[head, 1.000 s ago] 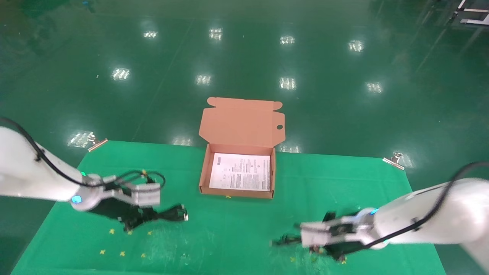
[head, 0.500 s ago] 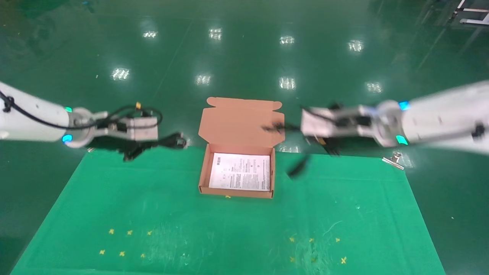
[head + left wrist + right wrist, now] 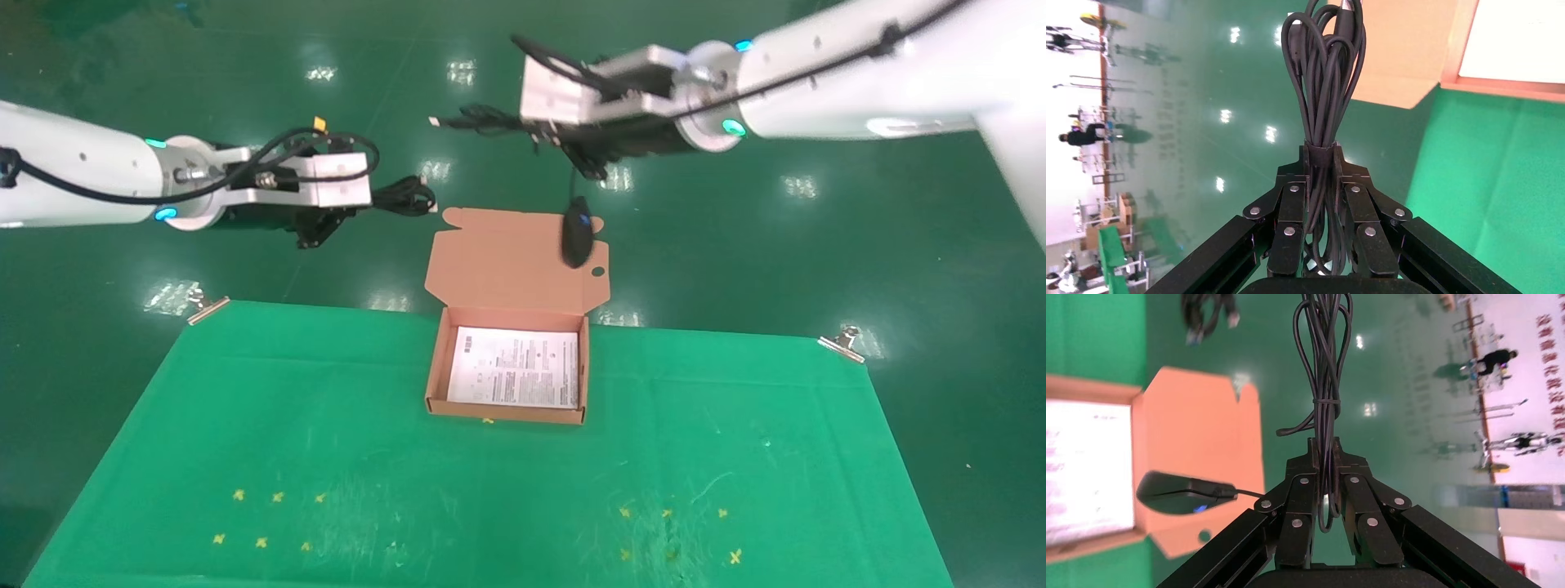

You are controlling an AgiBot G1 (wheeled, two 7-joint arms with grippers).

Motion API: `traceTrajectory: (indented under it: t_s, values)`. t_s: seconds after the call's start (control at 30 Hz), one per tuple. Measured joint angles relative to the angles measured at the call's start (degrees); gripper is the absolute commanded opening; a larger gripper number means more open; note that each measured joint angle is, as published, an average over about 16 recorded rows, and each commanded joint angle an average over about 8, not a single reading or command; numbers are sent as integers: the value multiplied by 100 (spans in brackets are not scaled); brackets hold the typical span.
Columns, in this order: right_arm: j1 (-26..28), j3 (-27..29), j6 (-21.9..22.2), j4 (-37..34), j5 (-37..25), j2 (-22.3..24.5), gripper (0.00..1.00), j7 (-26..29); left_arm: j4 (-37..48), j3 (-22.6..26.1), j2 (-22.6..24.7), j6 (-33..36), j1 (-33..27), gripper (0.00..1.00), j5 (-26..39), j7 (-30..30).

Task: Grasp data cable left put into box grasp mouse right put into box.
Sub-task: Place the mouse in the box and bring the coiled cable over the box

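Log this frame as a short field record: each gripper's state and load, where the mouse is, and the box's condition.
left gripper: shut on the data cable, raised left of the box lid
right gripper: shut on the mouse cord, raised above the lid
mouse: dangling by its cord in front of the lid
box: open on the green mat, only the leaflet inside

Large Chinese characters can be read on the white wall. The white leaflet [image 3: 516, 367] lining the floor of the box [image 3: 435, 359] carries printed lines too small to make out.
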Motion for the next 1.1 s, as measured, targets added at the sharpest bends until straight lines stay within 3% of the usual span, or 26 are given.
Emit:
traceTrajectory:
  t_s: [0.4, 0.73, 1.1]
  values:
    - [283, -58, 203, -594, 637, -296, 0, -584, -246, 25, -33, 29, -80, 0, 95, 1]
    - [138, -175, 220, -441, 744, -227, 0, -518, -116, 119, 28, -21, -37, 0, 368, -154]
    - [-287, -504, 500, -357, 881, -257, 0, -403, 366, 371, 273, -42, -64, 0, 1171, -691]
